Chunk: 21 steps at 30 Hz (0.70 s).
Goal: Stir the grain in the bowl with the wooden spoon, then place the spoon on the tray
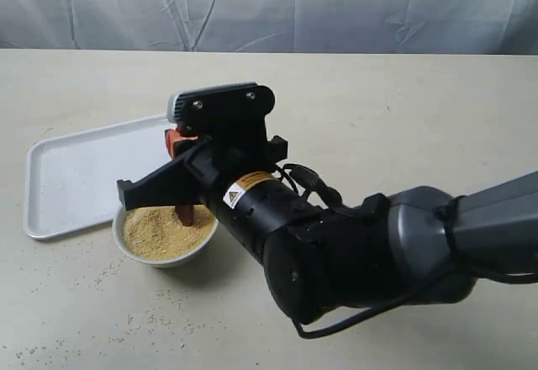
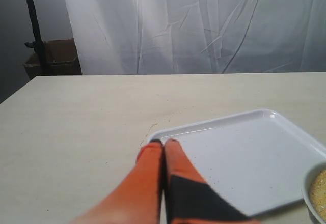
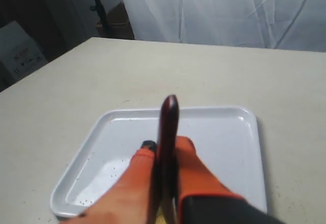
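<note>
- At the left centre of the exterior view, the right gripper [image 3: 164, 150] is clamped on the wooden spoon [image 3: 169, 117], with its orange fingers [image 3: 191, 158] pressed to either side of the dark handle.
- Just below it in that view, the spoon's reddish end stands in the grain [image 1: 155, 231], a tan heap that fills the bowl [image 1: 123, 240].
- The bowl sits at the lower left, just beside the near edge of the tray [image 1: 67, 177]. Whether they touch cannot be told.
- The tray lies flat to the upper left of the bowl, with only a few specks on it.
- Stray granules dot the table [image 1: 378, 118] along the bottom left of the frame.
- The left gripper [image 2: 163, 143], seen only in its own wrist view, has its fingertips together with nothing between them, near a corner of the tray.
</note>
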{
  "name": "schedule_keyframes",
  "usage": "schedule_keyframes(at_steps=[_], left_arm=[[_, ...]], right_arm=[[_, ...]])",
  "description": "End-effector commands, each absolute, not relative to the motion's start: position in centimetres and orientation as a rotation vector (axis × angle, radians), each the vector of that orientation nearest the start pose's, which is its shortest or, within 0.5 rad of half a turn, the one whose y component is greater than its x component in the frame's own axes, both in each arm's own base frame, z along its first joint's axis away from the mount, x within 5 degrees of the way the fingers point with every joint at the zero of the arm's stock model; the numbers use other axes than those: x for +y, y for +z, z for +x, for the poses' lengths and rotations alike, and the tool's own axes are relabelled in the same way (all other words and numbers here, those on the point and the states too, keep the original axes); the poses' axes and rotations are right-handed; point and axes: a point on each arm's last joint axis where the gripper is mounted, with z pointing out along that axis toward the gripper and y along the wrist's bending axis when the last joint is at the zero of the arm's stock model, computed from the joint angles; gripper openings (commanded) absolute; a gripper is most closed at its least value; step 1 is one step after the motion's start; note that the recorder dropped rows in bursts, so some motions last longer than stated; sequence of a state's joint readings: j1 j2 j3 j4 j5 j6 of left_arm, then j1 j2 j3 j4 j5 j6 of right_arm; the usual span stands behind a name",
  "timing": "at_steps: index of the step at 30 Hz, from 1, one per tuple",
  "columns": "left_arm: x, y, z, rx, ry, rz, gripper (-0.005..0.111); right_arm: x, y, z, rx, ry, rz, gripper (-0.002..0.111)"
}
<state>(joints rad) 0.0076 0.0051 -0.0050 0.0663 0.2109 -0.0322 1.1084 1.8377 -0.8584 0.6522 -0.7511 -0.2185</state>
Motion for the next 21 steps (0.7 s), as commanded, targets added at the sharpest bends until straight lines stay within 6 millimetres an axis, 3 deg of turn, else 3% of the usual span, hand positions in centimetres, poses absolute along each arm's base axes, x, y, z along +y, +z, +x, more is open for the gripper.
schedule_keyframes(at_steps=[1, 5, 10, 14, 21], left_arm=[[0.2, 19.5, 5.6, 1.689, 0.042, 0.01, 0.0], [0.2, 19.5, 5.6, 1.689, 0.042, 0.01, 0.0], [0.2, 19.5, 5.6, 1.689, 0.042, 0.01, 0.0], [0.2, 19.5, 5.6, 1.689, 0.042, 0.01, 0.0], [0.2, 19.5, 5.6, 1.689, 0.042, 0.01, 0.0]], right_arm=[[31.0, 21.7, 19.2, 1.624, 0.644, -0.505, -0.001], [31.5, 24.8, 19.3, 1.625, 0.682, -0.576, -0.001], [34.0, 27.3, 22.2, 1.769, 0.631, -0.909, -0.001], [35.9, 27.6, 25.6, 1.872, 0.607, -1.086, -0.001], [38.4, 27.1, 30.9, 1.929, 0.275, -1.462, -0.001]])
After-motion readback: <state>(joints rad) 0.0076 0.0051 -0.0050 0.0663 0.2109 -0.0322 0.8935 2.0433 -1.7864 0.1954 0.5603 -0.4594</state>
